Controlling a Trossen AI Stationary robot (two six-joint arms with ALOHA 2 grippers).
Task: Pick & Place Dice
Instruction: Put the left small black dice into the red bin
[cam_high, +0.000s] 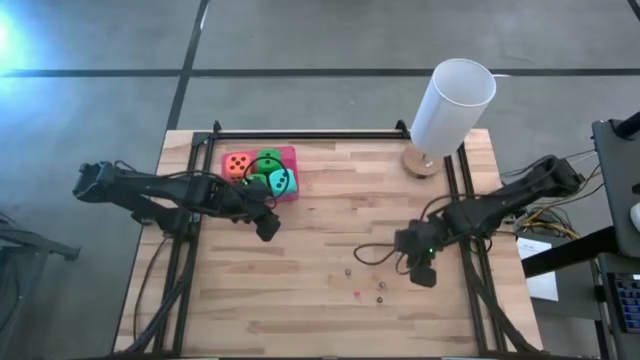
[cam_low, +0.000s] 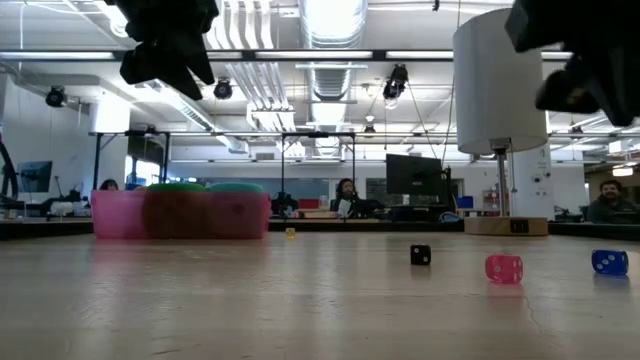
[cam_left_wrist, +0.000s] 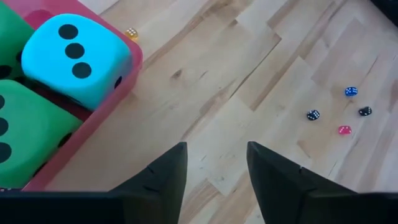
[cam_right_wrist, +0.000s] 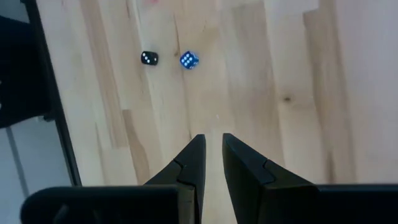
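A pink tray at the table's far left holds the soft dice: an orange one, two green ones and a teal one. My left gripper hangs open above the bare wood just off the tray's near right corner, nothing between its fingers. My right gripper is slightly open over the table's right half, pointing steeply down and touching nothing. Tiny dice lie on the wood near it: two black ones, a blue one and a pink one.
A tall white cylinder on a round wooden base stands at the far right. A tiny yellow die lies beside the tray's wall. Black frame rails run along the table's left and right sides. People sit in the room beyond.
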